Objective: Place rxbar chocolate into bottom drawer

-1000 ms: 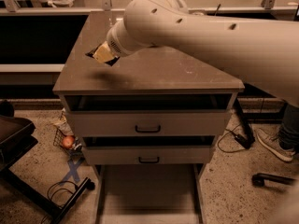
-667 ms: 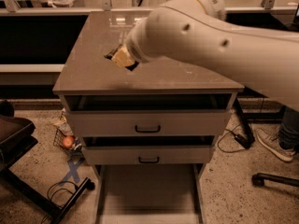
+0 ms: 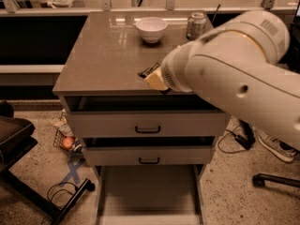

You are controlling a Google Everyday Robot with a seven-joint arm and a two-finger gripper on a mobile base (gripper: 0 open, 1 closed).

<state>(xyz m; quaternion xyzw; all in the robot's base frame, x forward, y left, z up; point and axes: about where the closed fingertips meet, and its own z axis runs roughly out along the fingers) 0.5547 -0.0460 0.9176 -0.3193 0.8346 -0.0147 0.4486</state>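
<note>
My gripper (image 3: pixel 153 77) is over the front edge of the cabinet top (image 3: pixel 103 55), near its middle, and is mostly hidden behind my big white arm (image 3: pixel 234 74). Only its tan tip shows. A small dark flat sliver (image 3: pixel 148 71) sticks out at that tip; it looks like the rxbar chocolate, and it is gripped. The bottom drawer (image 3: pixel 147 191) is pulled out below, a wide flat grey tray with thin side walls. It lies lower than the gripper and nearer to the camera.
A white bowl (image 3: pixel 151 28) and a silver soda can (image 3: pixel 196 25) stand at the back of the cabinet top. The two upper drawers (image 3: pixel 147 125) are slightly ajar. A black chair base (image 3: pixel 28 172) and a wire basket (image 3: pixel 68 143) are on the floor at left, cables and another chair base at right.
My arm and gripper have moved right and toward the front edge of the cabinet top. The bowl and can have come into view behind it.
</note>
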